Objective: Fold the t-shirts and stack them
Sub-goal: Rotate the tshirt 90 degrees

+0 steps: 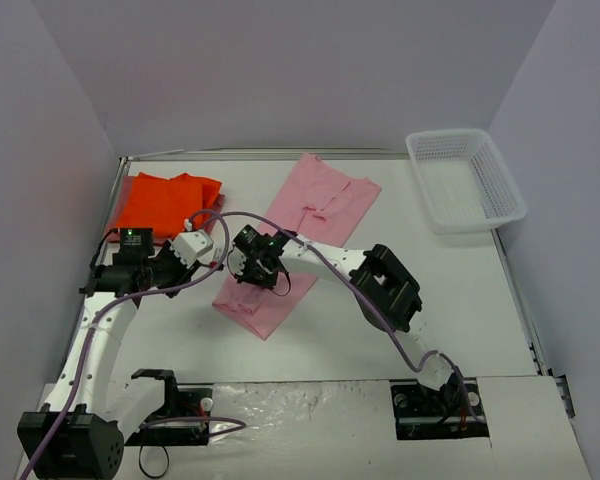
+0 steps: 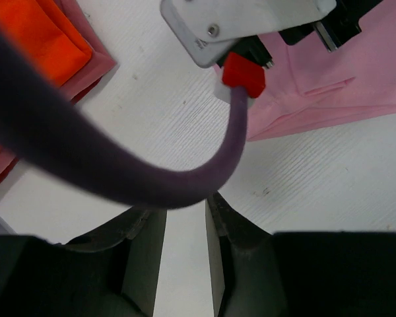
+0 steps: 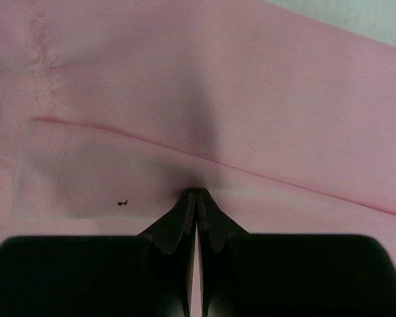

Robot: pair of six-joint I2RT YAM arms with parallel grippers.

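A white table (image 1: 460, 300) lies beneath me, its near edge at the bottom of the overhead view where my two bases are bolted. Plain pale grey walls (image 1: 280, 70) close it in on the left, right and far sides. In the middle of that view the light pink t-shirt (image 1: 320, 200) lies spread in a long diagonal strip, from lower left to upper right. In the upper left the bright orange t-shirt (image 1: 165, 205) sits folded on a dull pinkish-red t-shirt (image 2: 96, 69), whose edge shows beneath it. A white mesh basket (image 1: 505, 185) stands in the upper right corner, well apart from the cloth.

A small green light (image 1: 130, 237) glows on my left arm.

That arm rises from the lower left and bends rightward, ending just left of the pink strip. My left claw (image 2: 185, 221) hangs over bare table, fingers a little apart with nothing between them, and a purple cable (image 2: 86, 165) sweeps across its camera. My right arm reaches in from the lower right, elbow at centre right, forearm pointing left onto the lower part of the pink shirt. My right claw (image 3: 197, 195) is pressed together, its tips touching the pink cloth at a fold line. I cannot tell whether any cloth is caught between them.
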